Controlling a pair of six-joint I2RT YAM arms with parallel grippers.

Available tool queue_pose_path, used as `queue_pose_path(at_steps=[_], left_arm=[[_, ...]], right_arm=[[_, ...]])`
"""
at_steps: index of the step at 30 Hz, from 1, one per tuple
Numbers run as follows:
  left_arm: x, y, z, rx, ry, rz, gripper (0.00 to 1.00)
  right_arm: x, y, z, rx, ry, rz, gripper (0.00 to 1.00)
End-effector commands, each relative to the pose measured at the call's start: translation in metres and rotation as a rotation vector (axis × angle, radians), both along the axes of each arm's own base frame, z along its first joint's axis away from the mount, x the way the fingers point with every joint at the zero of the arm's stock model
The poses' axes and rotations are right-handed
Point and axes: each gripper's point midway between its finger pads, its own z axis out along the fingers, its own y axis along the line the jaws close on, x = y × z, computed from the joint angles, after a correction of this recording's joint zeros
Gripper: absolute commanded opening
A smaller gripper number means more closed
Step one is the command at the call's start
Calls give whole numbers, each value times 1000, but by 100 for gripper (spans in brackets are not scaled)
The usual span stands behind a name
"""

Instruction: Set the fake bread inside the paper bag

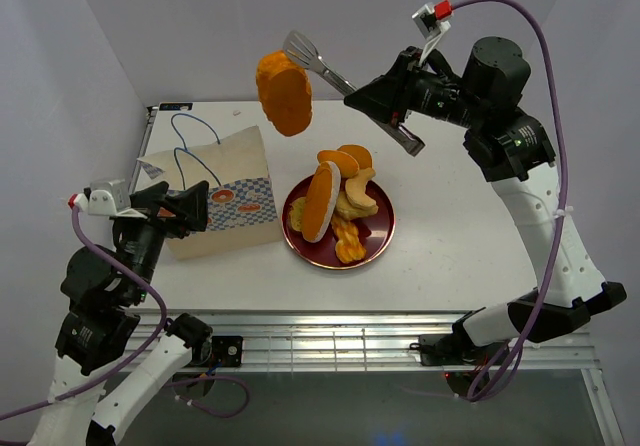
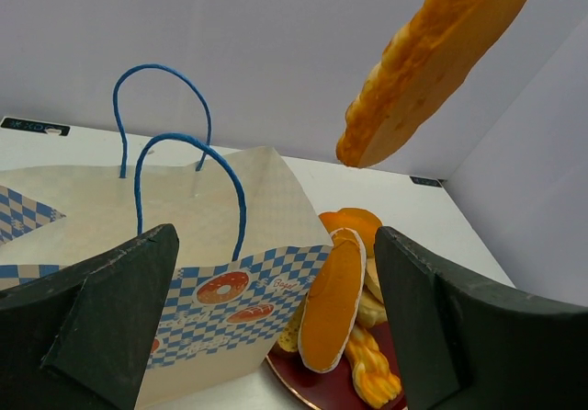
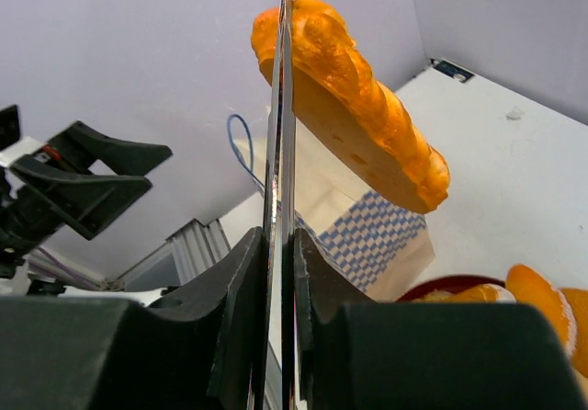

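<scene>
Glossy orange-golden oval loaf [image 1: 284,93], gripped by tongs [image 1: 322,64]

The flat white bench [image 1: 450,236] carries two things directly. A tan kraft paper bag with a blue-and-white checkered band [image 1: 225,211] stands on its left part. Just right of it sits a dark red round plate [image 1: 378,241], possibly touching the bag's lower corner.

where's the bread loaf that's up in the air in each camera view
Top external: the loaf is upper centre, held by tongs.
Left wrist: the loaf is top right, slanting.
Right wrist: the loaf is upper centre, against the tongs.
Shared landmark: the paper bag, lower than the loaf in every view.
</scene>
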Motion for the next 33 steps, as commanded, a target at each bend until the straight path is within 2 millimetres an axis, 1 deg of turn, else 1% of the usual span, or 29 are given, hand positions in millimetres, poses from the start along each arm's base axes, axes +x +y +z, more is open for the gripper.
queue_pose_path(at_steps=[1,6,7,8,9,11,12,17,18,20,21,22,24,25,28,29,32,33], left_arm=[[-2,1,-4,-9,11,-1,98],[-4,3,-5,-9,13,8,98],[-3,3,-5,-8,16,8,98],[-4,4,-5,-8,16,8,98],[-4,3,-6,-6,17,5,98],[-6,4,-5,-10,13,3,98],[-6,3,-5,-13,14,1,98],[-10,3,-3,-19,5,-10,98],[-11,4,-2,-18,4,-8,98],[-11,5,-3,-14,6,-5,98],[-12,6,-2,-16,4,-3,98],[-12,6,-3,-13,6,-2,98],[-12,7,-3,-13,8,0,98],[-12,7,-4,-13,8,0,98],[-12,6,-5,-13,9,-3,98],[-13,5,-6,-11,11,-8,98],[-15,6,-6,-10,10,-9,98],[-15,6,-6,-10,10,-9,98]], right_arm=[[-26,8,60,144,-145,94,8],[-34,29,68,168,-153,154,8],[-31,35,66,166,-144,160,8],[-35,37,72,175,-154,168,8],[-39,42,73,180,-156,185,8],[-40,50,72,184,-153,200,8],[-45,55,72,192,-157,217,8],[-44,75,56,182,-136,237,8],[-43,80,49,175,-124,243,8],[-41,86,44,174,-119,246,8],[-43,90,42,172,-118,254,8],[-40,95,36,161,-107,257,8],[-38,100,29,150,-100,258,8],[-34,104,21,137,-85,256,8],[-29,110,7,113,-76,250,8],[-26,112,-1,100,-66,243,8],[-21,114,-14,78,-55,231,8],[-21,115,-16,78,-54,229,8]])
